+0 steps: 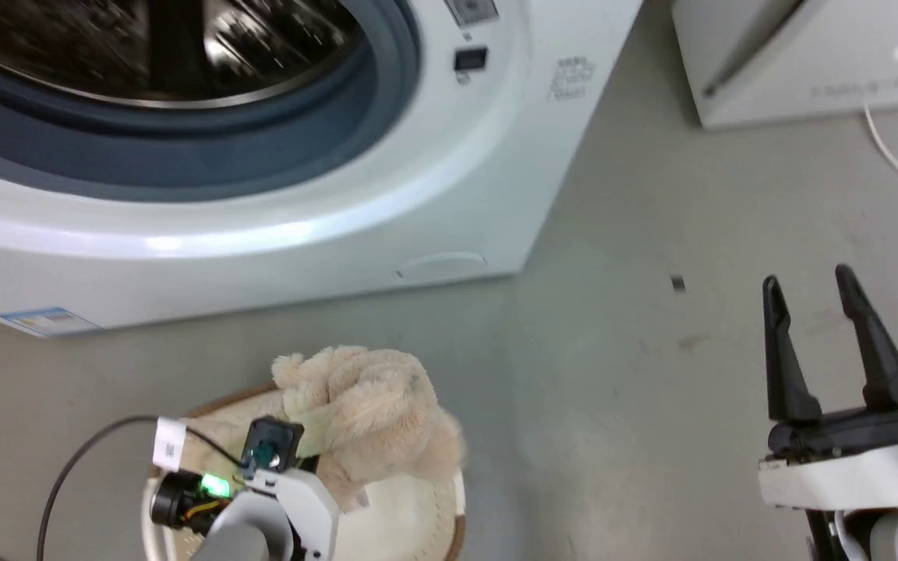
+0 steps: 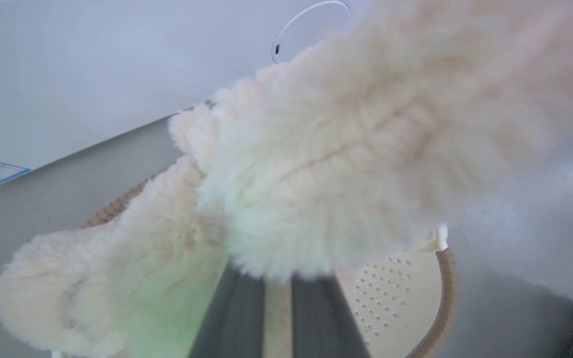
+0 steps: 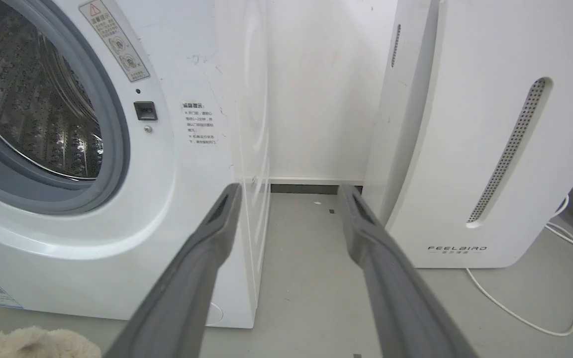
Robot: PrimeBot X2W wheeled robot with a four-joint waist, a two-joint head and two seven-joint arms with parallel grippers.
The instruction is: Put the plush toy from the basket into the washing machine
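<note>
The fluffy beige plush toy hangs partly over the cream perforated basket, with one end still draped on the brown rim. My left gripper is shut on the plush toy, its dark fingers close together and their tips buried in fur. Just behind stands the white washing machine, its grey seal and steel drum exposed. My right gripper is open and holds nothing, over bare floor to the right. A bit of the plush toy shows low in the right wrist view.
A plain white appliance lettered FEELBIRD stands right of the washing machine, with a narrow gap between them. A white cable trails over the grey floor beside it. A black cable loops from my left wrist.
</note>
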